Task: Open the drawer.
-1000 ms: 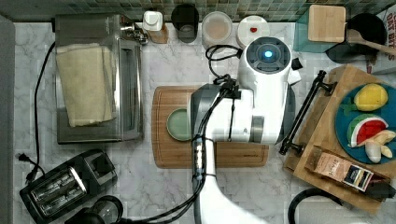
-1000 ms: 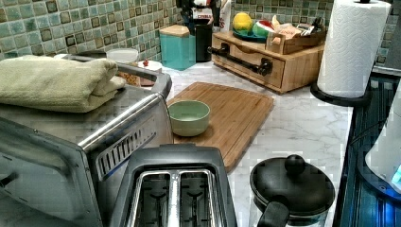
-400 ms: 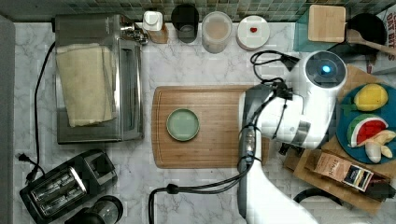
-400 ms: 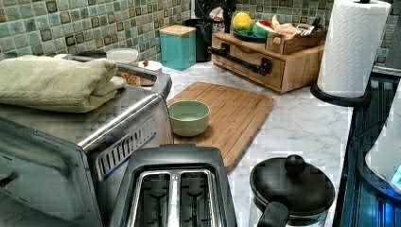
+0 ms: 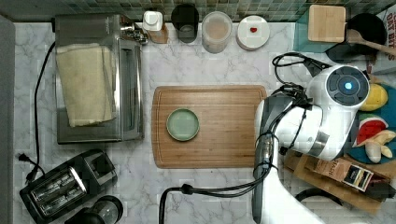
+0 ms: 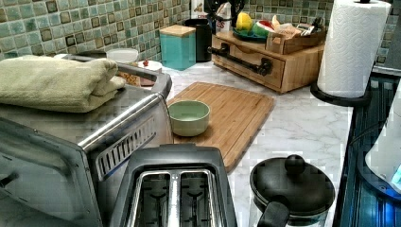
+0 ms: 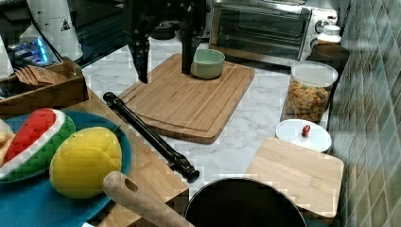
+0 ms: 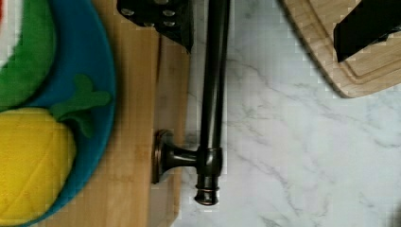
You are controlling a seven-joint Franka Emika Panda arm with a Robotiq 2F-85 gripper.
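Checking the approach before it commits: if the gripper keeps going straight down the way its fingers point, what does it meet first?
Probably the drawer's black bar handle. In the wrist view the open gripper straddles it, one finger over the drawer top. That finger may touch wood first; depth is unclear.

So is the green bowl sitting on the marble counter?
No, the green bowl sits on the bamboo cutting board in the top view.

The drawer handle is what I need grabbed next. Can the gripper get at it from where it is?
Probably yes. In the wrist view the gripper is open, one finger by the drawer front, the other over the cutting board; the handle lies bare between them.
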